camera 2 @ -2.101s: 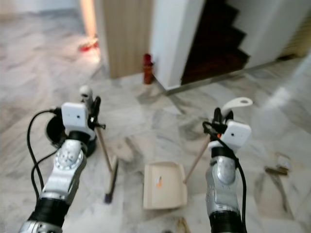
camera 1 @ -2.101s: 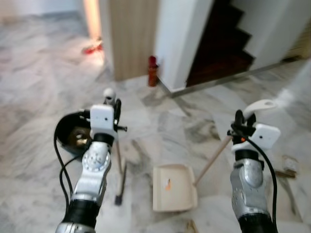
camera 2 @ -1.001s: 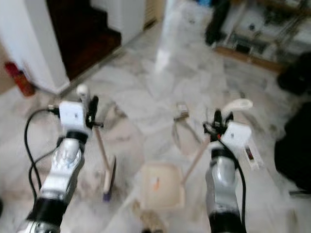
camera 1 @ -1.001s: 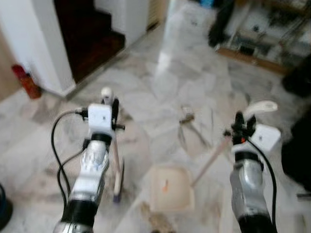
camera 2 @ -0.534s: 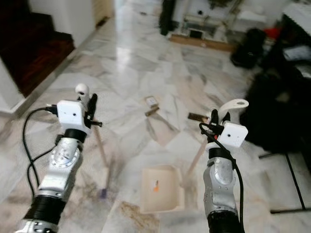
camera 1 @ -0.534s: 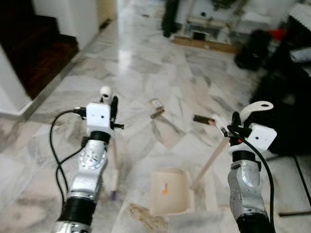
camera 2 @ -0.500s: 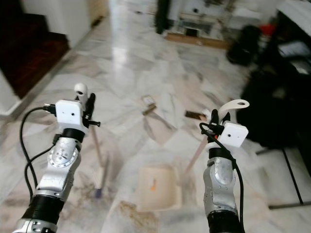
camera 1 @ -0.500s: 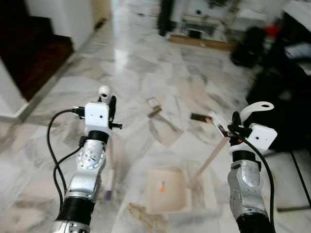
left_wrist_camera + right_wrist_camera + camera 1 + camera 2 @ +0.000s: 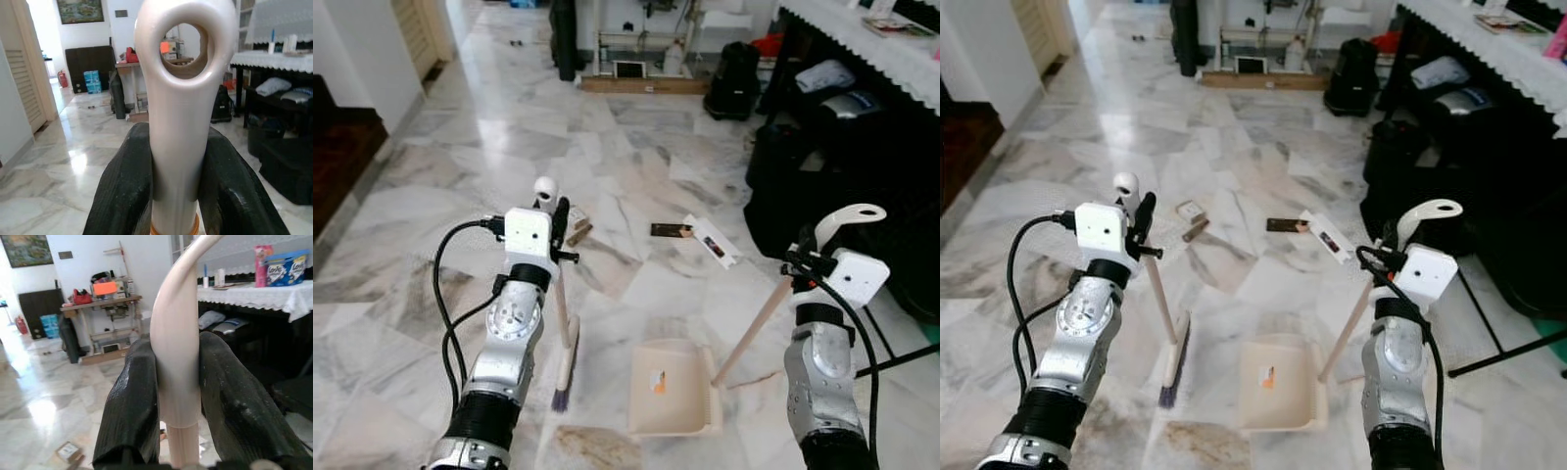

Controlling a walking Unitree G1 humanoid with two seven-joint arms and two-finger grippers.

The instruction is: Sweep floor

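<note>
Left pincer (image 9: pixel 173 191) clamped on broom (image 9: pixel 564 323); right pincer (image 9: pixel 178 396) clamped on dustpan (image 9: pixel 673 387) handle. Litter (image 9: pixel 671 230) at 12 o'clock.

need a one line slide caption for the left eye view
Left gripper holds the broom upright, right gripper holds the dustpan handle, litter scattered ahead on the marble floor.

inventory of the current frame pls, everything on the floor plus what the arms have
broom: 1, pale handle, dark bristles, head on floor at robot's left
dustpan: 1, cream, flat on floor between the arms
litter: several scraps, card and brown pieces, on marble floor ahead
black bags: several, along the dark table on the right
left gripper: 1, black fingers, shut on broom handle top
right gripper: 1, black fingers, shut on dustpan handle
</note>
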